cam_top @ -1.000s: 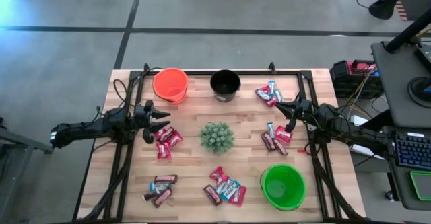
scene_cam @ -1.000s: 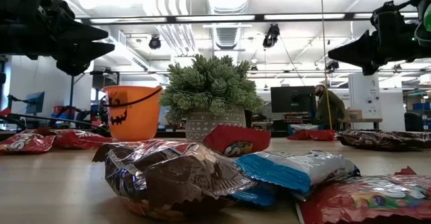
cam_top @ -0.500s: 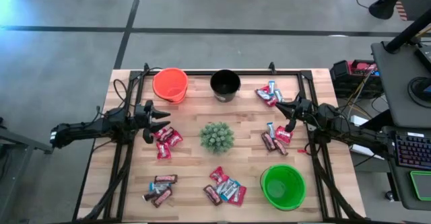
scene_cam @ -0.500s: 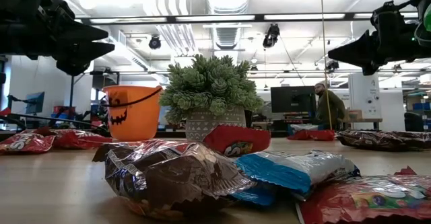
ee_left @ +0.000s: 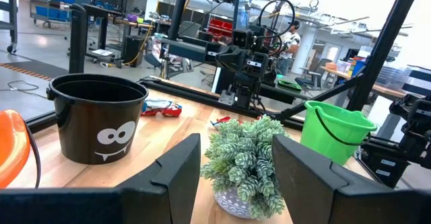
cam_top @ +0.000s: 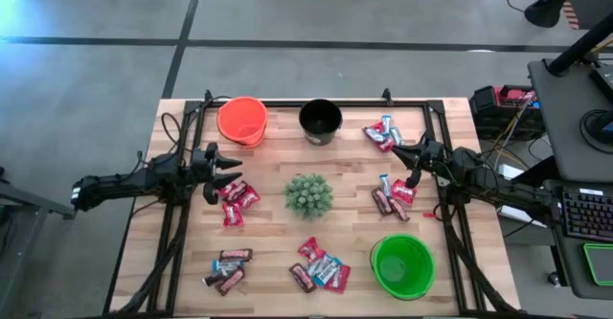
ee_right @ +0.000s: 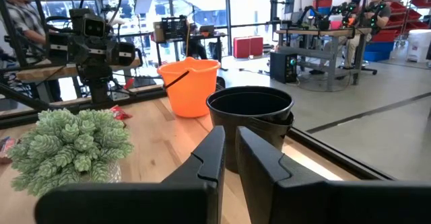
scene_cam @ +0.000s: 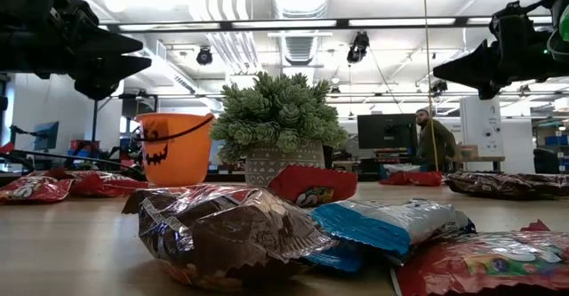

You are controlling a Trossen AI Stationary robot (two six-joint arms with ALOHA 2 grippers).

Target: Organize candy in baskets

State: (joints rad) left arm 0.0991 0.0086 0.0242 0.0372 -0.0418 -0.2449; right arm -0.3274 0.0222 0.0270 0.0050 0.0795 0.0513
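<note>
While candy sits in clusters across the worktop and all baskets look empty, left gripper hovers apart, right gripper together, empty.

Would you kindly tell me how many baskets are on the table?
3: the orange basket at the far left, the black basket beside it, the green basket near right.

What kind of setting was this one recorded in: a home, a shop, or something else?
Most likely a robotics lab or workshop in an open industrial hall. Beyond the wooden table there are other robot rigs, workbenches with monitors, and red and blue parts bins, under exposed ceiling ducts.
</note>
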